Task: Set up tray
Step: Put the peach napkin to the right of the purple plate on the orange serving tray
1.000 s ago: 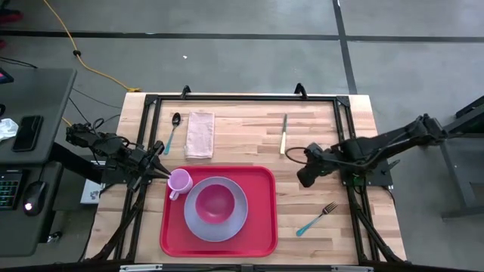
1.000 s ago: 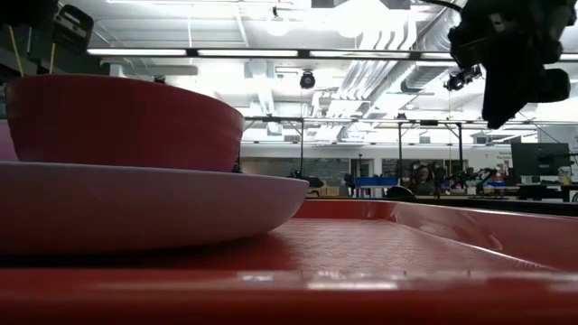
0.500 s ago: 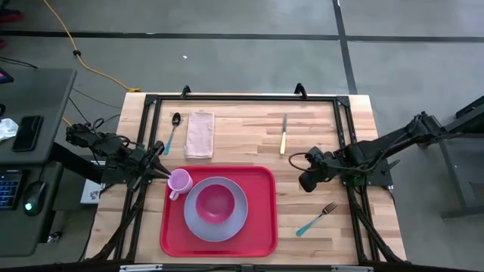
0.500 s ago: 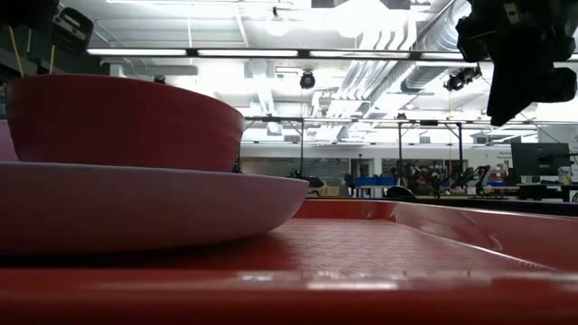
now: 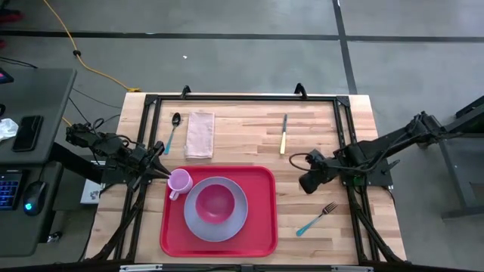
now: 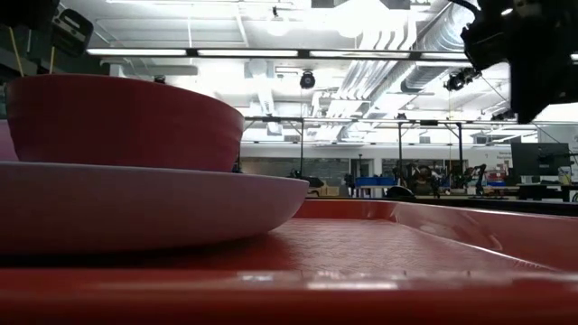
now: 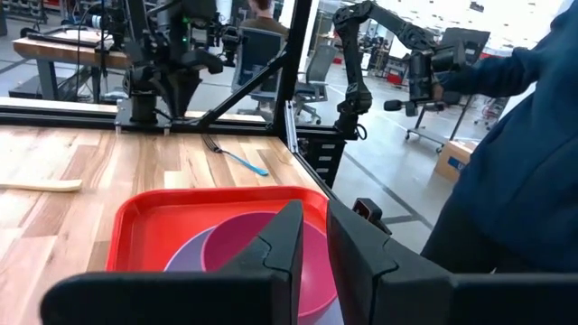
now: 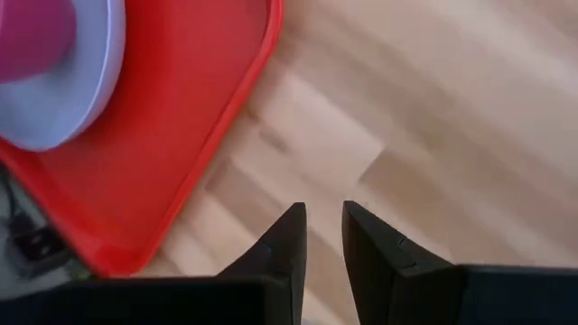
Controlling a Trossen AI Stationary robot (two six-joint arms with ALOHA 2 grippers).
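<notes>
The red tray (image 5: 261,227) lies at the table's near middle. On it sits a lavender plate (image 5: 193,223) with a magenta bowl (image 5: 215,200) in it, and a pink cup (image 5: 179,181) stands at the tray's far left corner. My left gripper (image 5: 165,173) hovers level by that corner, above the cup. A narrow gap shows between its fingers (image 7: 313,239), with nothing in it. My right gripper (image 5: 304,183) hangs right of the tray, slanting down over bare wood. Its fingers (image 8: 323,226) are slightly apart and hold nothing.
A teal-handled fork (image 5: 316,217) lies near the right gripper, toward the near right. A knife (image 5: 283,134) lies far of the tray, and a spoon (image 5: 173,132) and a folded napkin (image 5: 200,134) at the far left. A person's blue sleeve (image 7: 515,181) shows beyond the table.
My right gripper has swung a little toward the table's near right, toward the fork, and has turned slightly about its wrist. Its finger gap is unchanged.
</notes>
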